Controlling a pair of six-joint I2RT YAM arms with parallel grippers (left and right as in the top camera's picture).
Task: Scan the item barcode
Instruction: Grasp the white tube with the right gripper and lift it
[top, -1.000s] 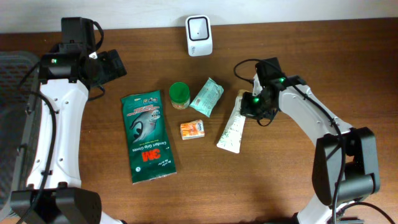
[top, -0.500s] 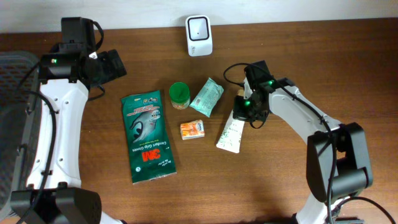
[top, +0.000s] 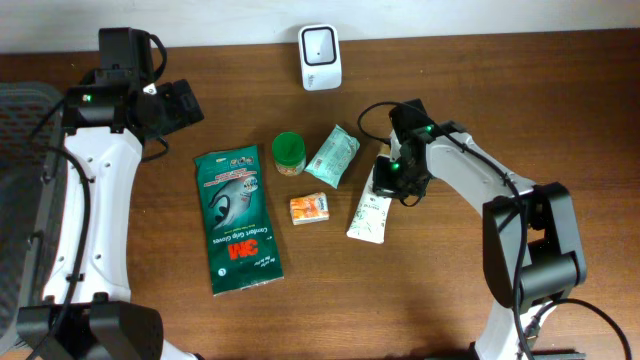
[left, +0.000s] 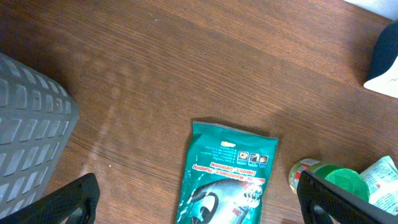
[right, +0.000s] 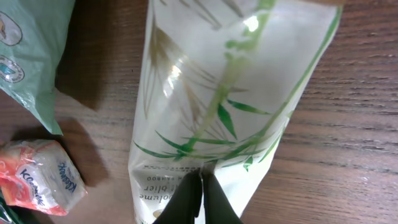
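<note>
1. Bench (top: 560, 110): brown wood, and it carries every item listed below.

2. Basket (top: 18, 140): grey, with a slotted wall. It stands at the left edge of the bench.

3. Glove packet (top: 237, 220): dark green and flat, lying left of the bench centre. Its long side runs from the far edge toward the near edge.

4. Tube (top: 368, 218): white with a green bamboo print, lying flat just right of the bench centre and slightly tilted. I treat this as the item to scan. It is well apart from the scanner.

5. Right pincer (right: 200, 198): I read its fingers as pressed together, with the tips over the printed face of the tube. I cannot tell whether they touch it.

6. Left pincer (left: 198, 186): its fingers stand wide apart with nothing between them. It hangs above the far-left corner, looking down on the glove packet.

7. Pouch (top: 333, 155): pale green, lying between the jar and the tube.

8. Scanner (top: 320, 55): white, upright at the middle of the far edge.

9. Jar (top: 288, 150): green lid, just beside the far right corner of the glove packet.

10. Tissue pack (top: 310, 208): orange, nearer to me than the pouch.
</note>
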